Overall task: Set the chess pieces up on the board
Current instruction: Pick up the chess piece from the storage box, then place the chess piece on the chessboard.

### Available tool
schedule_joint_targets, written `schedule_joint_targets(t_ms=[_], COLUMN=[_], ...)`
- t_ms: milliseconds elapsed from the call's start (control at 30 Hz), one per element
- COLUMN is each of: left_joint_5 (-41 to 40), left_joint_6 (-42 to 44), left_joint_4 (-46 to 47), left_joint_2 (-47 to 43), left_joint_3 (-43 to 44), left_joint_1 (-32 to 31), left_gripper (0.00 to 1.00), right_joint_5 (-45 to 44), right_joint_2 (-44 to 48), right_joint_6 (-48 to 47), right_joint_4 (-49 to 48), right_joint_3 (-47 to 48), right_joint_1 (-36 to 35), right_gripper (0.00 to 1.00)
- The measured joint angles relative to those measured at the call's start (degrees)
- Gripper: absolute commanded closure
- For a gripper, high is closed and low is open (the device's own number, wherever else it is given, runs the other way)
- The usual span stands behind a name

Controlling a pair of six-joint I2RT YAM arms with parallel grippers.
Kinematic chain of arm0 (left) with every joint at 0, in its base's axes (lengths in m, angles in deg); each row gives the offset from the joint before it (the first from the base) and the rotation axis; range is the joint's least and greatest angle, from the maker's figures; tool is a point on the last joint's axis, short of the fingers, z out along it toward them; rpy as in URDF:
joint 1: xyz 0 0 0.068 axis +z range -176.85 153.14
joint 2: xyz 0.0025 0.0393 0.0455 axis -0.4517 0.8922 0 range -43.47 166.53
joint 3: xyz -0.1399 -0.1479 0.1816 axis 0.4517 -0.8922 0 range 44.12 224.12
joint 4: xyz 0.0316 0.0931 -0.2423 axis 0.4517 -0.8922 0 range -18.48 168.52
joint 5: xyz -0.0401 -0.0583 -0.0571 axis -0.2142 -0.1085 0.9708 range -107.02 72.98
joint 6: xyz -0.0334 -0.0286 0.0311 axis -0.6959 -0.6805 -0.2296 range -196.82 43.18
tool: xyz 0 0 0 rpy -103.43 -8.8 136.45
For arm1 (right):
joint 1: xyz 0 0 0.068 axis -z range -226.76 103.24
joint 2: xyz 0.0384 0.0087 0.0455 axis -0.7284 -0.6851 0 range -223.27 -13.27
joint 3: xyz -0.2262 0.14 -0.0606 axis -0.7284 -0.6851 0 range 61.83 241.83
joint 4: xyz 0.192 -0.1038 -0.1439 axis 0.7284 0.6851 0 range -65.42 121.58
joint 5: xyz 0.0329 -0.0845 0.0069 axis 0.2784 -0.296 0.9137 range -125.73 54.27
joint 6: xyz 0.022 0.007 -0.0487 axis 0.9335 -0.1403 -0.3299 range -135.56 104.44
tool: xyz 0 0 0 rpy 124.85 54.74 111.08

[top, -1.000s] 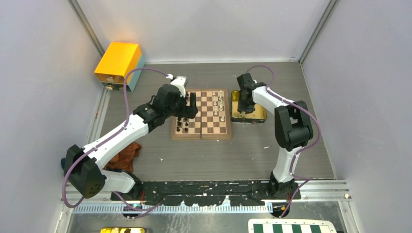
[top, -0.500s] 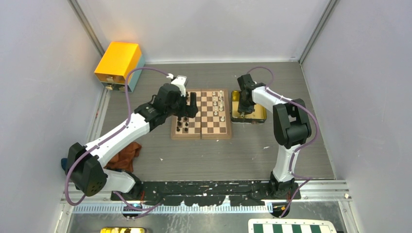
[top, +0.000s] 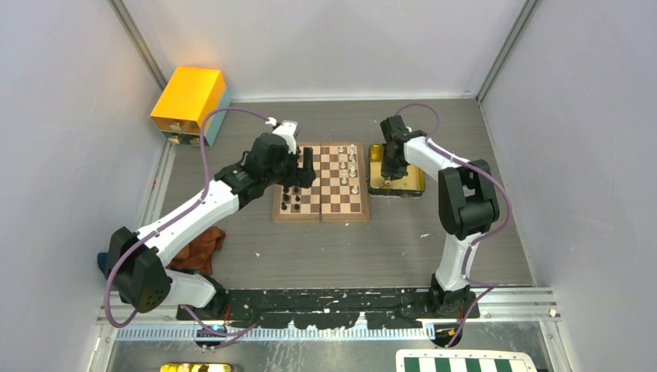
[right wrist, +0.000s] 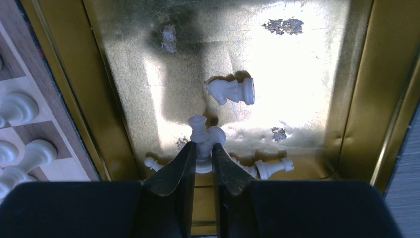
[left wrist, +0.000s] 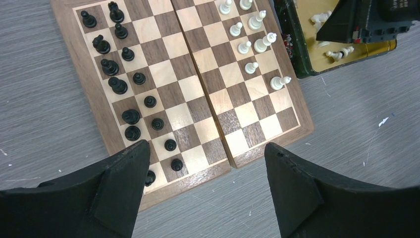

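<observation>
Right gripper (right wrist: 203, 151): jaws drawn almost together, pinching the stem of one upright cream-white piece (right wrist: 198, 130) inside the gold tray (right wrist: 359, 99), with a knight (right wrist: 230, 91) lying on its side just beyond it. Left gripper (left wrist: 206, 148): jaws spread wide, gripping and touching nothing, hanging above the near edge of the board (left wrist: 168, 47), which lies flat on the grey surface (left wrist: 346, 148) directly beside the tray. On the board, black pieces (left wrist: 110, 67) stand in two files along its left side, and a smaller group of cream-white pieces (left wrist: 261, 43) stands at the far right, nearest the tray.
</observation>
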Motion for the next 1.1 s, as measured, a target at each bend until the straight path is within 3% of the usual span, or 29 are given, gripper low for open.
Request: schedule_joint_targets(t_ms=[367,1100], left_joint_5=[0.20,0.20], left_joint_6=[-0.09,-0.26], left_joint_4=[0.00,0.02], left_joint_2=[-0.63,-2.08], left_joint_3=[-0.11,-2.69], left_joint_1=[0.00,0.00], left_gripper=[0.14,0.14], right_joint_5=[-0.26,-0.39], right_joint_2=[5.33,5.79], right_joint_6=[-0.07,-0.46], right_joint_4=[1.66,1.92], right_joint_3=[0.02,-0.33], right_joint_1=[0.00,-0.50], right_gripper=[0.99,0.99])
